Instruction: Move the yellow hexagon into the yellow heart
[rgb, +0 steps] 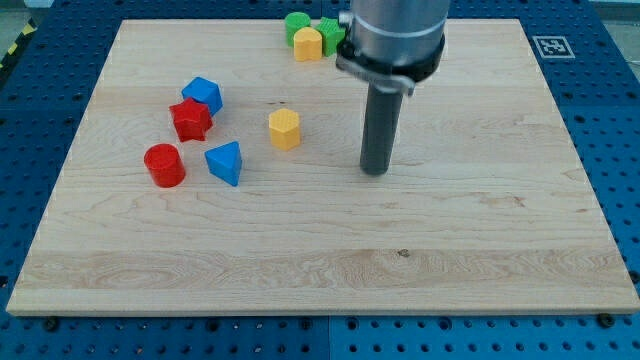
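My tip (375, 171): sitting on the board; it is a plain rod, no jaws to tell.
Yellow hexagon (285, 130): lying toward the view's left of my tip, apart.
Yellow heart (308, 44): sitting toward the view's top-left of my tip, touching green blocks (298, 24).

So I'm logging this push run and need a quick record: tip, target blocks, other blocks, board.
tip: my tip, at the view's right of the yellow hexagon, apart from it
yellow hexagon: mid-board, alone
yellow heart: top edge, touching green blocks
others: blue cube, red star, red cylinder, blue triangle
board: wooden board
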